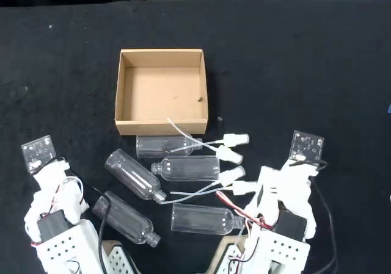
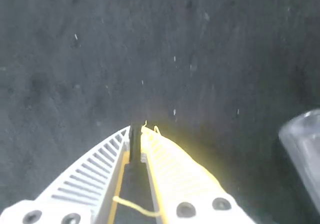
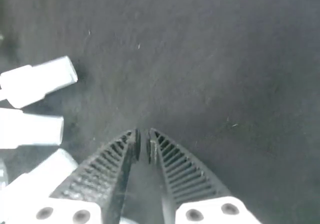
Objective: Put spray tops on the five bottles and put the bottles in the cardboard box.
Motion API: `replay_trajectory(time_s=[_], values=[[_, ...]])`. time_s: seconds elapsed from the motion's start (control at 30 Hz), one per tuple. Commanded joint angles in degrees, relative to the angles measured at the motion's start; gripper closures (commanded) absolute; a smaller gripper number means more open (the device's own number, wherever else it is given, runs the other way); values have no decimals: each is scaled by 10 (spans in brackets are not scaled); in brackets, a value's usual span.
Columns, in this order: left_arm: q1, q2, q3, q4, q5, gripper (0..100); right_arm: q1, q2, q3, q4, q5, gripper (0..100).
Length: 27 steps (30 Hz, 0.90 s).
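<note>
Five clear plastic bottles (image 1: 186, 168) are left uncapped on the near side of the brown cardboard box (image 1: 162, 127); white spray tops (image 1: 235, 140) are scattered loose; nothing is boxed. The left gripper (image 2: 136, 129) and right gripper (image 3: 143, 134) are closed on nothing.

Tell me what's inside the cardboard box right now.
Inside, the cardboard box shows only bare brown floor with a small dark speck by one wall. The near wall hides a thin strip of floor behind it.

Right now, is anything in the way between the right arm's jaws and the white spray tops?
No, nothing visible is. The right arm's jaws are shut and sit close beside the white plastic spray tops. Just bare black table lies between them, so the way looks free.
</note>
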Motion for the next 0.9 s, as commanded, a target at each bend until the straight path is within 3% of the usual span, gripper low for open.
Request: replay_trajectory(time_s=[0.0,0.13,0.2,0.27,0.37,0.53,0.73,0.87], values=[[-25,-5,-2,-110,0,966,40,-42,-32,-55,8,983],[-58,-5,-26,-199,-100,966,61,-42,-48,-105,118,983],[-52,-5,-42,-198,-158,955,52,-42,-53,-124,163,983],[-43,-5,-65,-178,-171,895,39,-42,-70,-126,167,982],[-36,0,-139,-121,-163,777,32,-42,-111,-97,171,982],[-11,22,-312,-39,-186,755,18,-36,-199,-57,171,982],[124,183,-444,137,-378,753,-84,-36,-237,-23,171,982],[224,295,-520,258,-458,753,-135,-35,-224,-1,171,939]])
